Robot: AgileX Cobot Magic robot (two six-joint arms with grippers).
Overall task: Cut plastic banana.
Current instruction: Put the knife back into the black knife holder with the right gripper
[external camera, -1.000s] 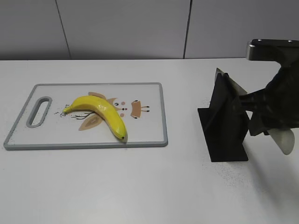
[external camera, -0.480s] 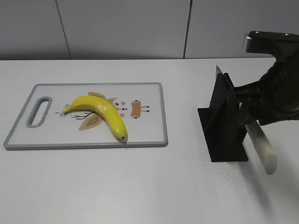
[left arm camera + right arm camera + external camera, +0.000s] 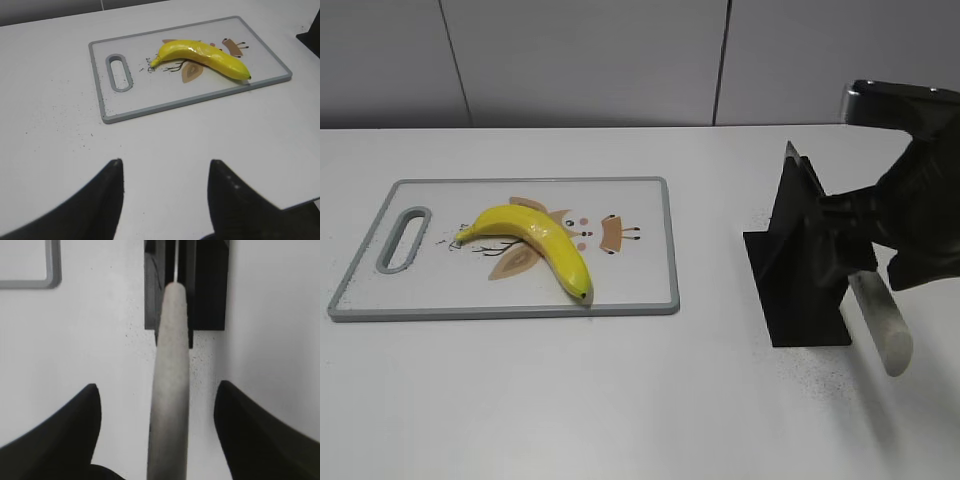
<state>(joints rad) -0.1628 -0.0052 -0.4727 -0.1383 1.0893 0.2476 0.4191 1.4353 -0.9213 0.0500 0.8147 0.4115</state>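
Right pincer (image 3: 162, 435) spread wide around pale knife handle (image 3: 170, 390), not closed on it. Left pincer (image 3: 162, 192) open, empty. Plastic banana (image 3: 202, 56) beyond it on cutting board (image 3: 107, 107): probably light, stiff, slick; best steadied mid-body.

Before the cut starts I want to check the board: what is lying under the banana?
The banana rests on the cutting board, across a printed brown cartoon design. The part of the print beneath the banana is covered.

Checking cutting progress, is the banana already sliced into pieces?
No, the banana lies whole, in one piece, on the cutting board.
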